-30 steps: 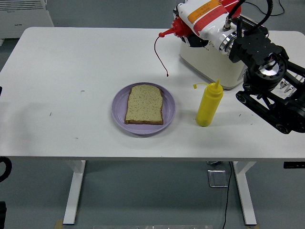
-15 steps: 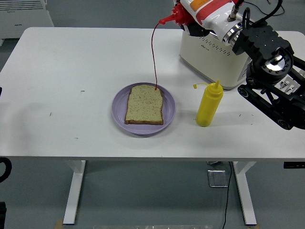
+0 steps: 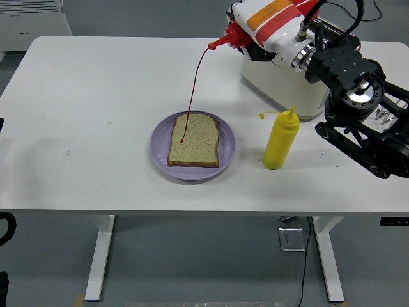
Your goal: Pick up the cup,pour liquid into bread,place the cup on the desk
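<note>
One red squeeze bottle (image 3: pixel 255 22) is up in the air at the far right, tipped on its side with the nozzle aimed left, and a thin red string hangs from it down onto the bread (image 3: pixel 194 141). The right hand (image 3: pixel 291 35) carries that bottle, though the fingers sit behind the bottle and the wrist, so I cannot tell how they are set around it. One slice of bread, lying flat on one purple plate (image 3: pixel 227 150) near the middle of the white table (image 3: pixel 96 128), and the string lands on the slice's left half.

Now the risks, as I judge them. That string hangs a long slanting way from nozzle to bread, so a small turn of the wrist could swing it off the slice and onto the plate or the table. Setting the bottle down could be tight too: one yellow squeeze bottle (image 3: pixel 280 139) stands upright just right of the plate, and one cream-coloured toaster (image 3: pixel 281 83) sits behind it, right under the arm. A careless descent could knock the yellow one over. No left hand in view.
</note>
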Robot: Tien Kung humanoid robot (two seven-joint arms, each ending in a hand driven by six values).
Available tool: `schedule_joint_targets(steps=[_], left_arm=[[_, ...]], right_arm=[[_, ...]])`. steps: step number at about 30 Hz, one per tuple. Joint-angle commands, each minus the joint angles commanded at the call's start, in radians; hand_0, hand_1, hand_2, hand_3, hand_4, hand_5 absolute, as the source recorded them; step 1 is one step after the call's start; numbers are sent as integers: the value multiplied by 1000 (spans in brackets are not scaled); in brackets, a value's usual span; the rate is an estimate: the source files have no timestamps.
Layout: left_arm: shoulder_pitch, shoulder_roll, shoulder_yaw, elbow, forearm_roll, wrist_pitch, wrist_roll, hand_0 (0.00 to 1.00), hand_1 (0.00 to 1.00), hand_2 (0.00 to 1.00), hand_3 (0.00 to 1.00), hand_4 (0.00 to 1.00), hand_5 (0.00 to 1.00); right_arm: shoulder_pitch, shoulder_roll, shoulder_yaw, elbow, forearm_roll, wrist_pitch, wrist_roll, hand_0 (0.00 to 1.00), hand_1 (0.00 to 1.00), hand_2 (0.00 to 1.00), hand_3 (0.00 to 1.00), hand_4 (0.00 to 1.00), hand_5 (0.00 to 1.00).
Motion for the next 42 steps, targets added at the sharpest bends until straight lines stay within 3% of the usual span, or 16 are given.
schedule_joint_targets(steps=[4,12,19,22,26,33,42], left_arm=[[-1,0,-2,0,0,0,0,777,724,718,651,519,941],[-4,0,0,0,-1,0,0,779,725,719,653,518,940],[-4,0,-3,-1,0,2,1,779,725,720,653,519,941],[-5,0,-1,-1,0,2,1,779,725,720,653,519,941],[-6,0,1,0,-1,2,2,779,726,720,655,518,940],[-6,0,1,0,-2,3,2,780,726,720,656,519,940],[-7,0,4,1,-3,4,2,781,727,721,658,519,941]], right_arm=[[-41,11,84,21,0,-42,-6,20,63,219,394,677,85],[-135,16,271,91,311,-121,38,21,63,218,392,672,115],[-243,3,494,125,604,-76,170,23,67,219,392,668,123],[-278,-3,562,120,725,-61,185,23,67,219,392,668,123],[-328,-13,644,117,900,-75,205,24,65,218,390,662,136],[-412,-34,727,118,1193,-79,233,24,66,218,390,666,136],[-549,-45,739,105,1529,-75,285,44,77,225,386,655,171]])
